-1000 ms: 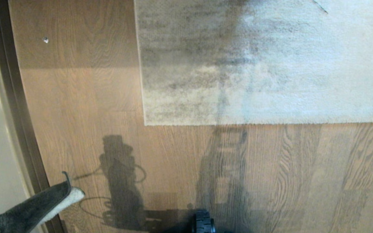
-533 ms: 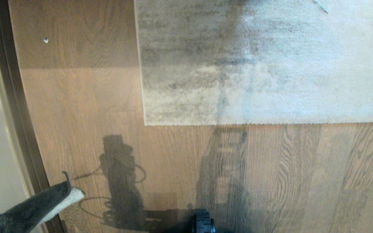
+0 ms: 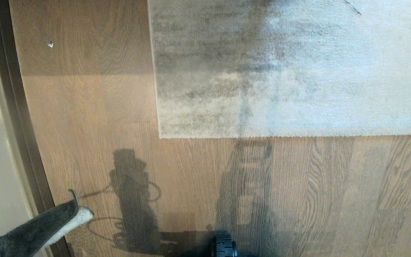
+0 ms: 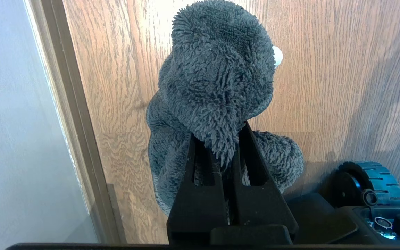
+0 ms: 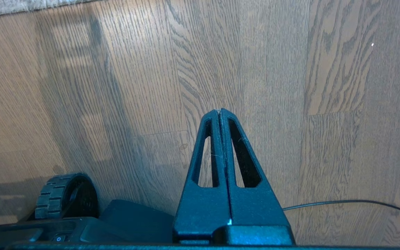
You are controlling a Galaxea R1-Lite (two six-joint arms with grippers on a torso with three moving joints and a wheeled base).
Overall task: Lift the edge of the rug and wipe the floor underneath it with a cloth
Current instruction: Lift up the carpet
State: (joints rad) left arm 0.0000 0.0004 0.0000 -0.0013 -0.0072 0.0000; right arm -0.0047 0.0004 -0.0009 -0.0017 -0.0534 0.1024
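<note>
The grey-beige rug [image 3: 291, 71] lies flat on the brown plank floor [image 3: 95, 107], its near rug edge [image 3: 291, 136] straight and its corner [image 3: 160, 137] toward the left. A strip of that edge [image 5: 30, 6] also shows in the right wrist view. My left gripper [image 4: 217, 133] is shut on the fuzzy dark grey cloth [image 4: 217, 69], which bunches up beyond the fingertips above the floor. In the head view the cloth [image 3: 37, 230] pokes in at the lower left, white underside showing. My right gripper [image 5: 219, 110] is shut and holds nothing, above bare floor [image 5: 290, 86], well short of the rug.
A dark baseboard strip [image 3: 13, 107] and pale wall run down the left side. The base's black wheel [image 3: 223, 246] sits at the bottom centre; wheels also show beside each gripper [image 4: 370, 180] [image 5: 64, 194]. A thin black cable [image 5: 352, 202] lies on the floor. A small white speck [image 3: 50, 44] lies far left.
</note>
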